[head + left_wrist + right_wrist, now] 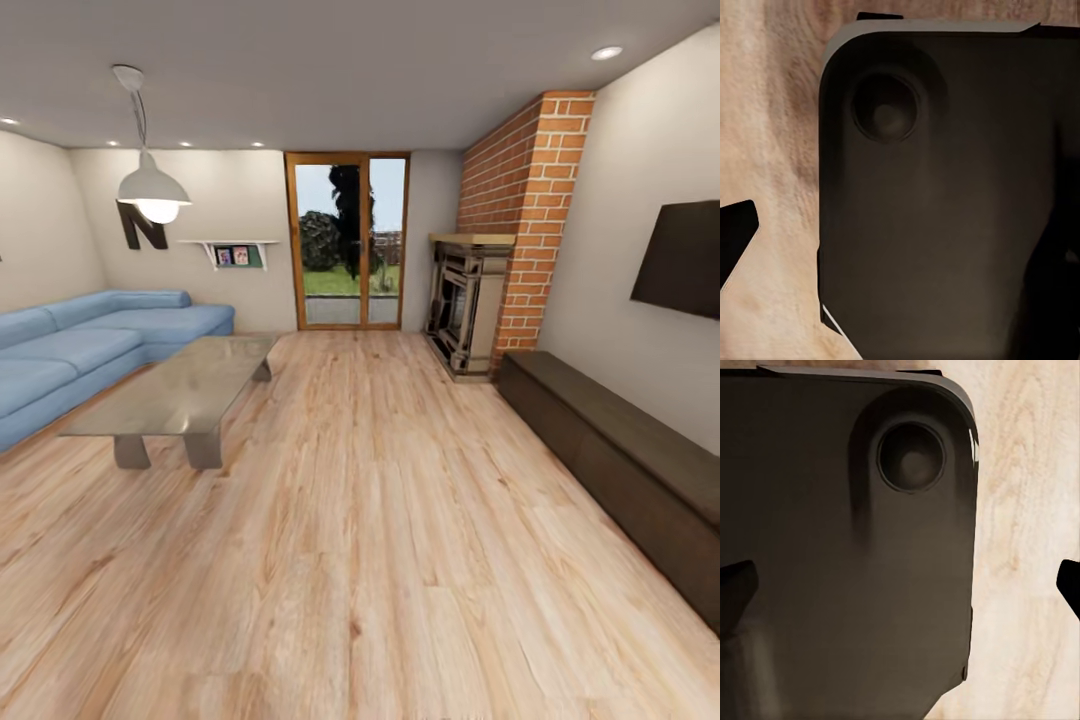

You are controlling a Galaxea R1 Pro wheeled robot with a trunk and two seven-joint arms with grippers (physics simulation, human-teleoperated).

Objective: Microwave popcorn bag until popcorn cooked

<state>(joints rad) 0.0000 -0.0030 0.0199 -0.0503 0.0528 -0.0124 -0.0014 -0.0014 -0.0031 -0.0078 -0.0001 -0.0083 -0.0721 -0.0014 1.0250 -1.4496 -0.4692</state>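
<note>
Head view: living room, not kitchen. Wood floor (380, 520) fills most of the view. Blue sofa (90, 345) at left, glass coffee table (185, 390) just in front of it on grey legs. White pendant lamp (152, 190) hangs above the sofa side; dark letter N (142, 228) on the back wall beside a small shelf (238, 252) with pictures. Glass door (348, 240) with wood frame in the back wall, greenery outside. Brick chimney (525, 220) at right with a fireplace (465, 305) at its foot. Long dark low cabinet (620, 460) along the right wall, dark TV (682, 258) mounted above it. Left wrist view: dark rounded robot base panel (945, 210) with a round recess, over floor; one dark fingertip (735, 234) at frame edge, left claw width cannot be told. Right wrist view: same kind of dark panel (847, 547) over floor, dark fingertips (735, 585) at both edges, so right claw looks spread wide. Popcorn bag location: cannot tell from these views.
</note>
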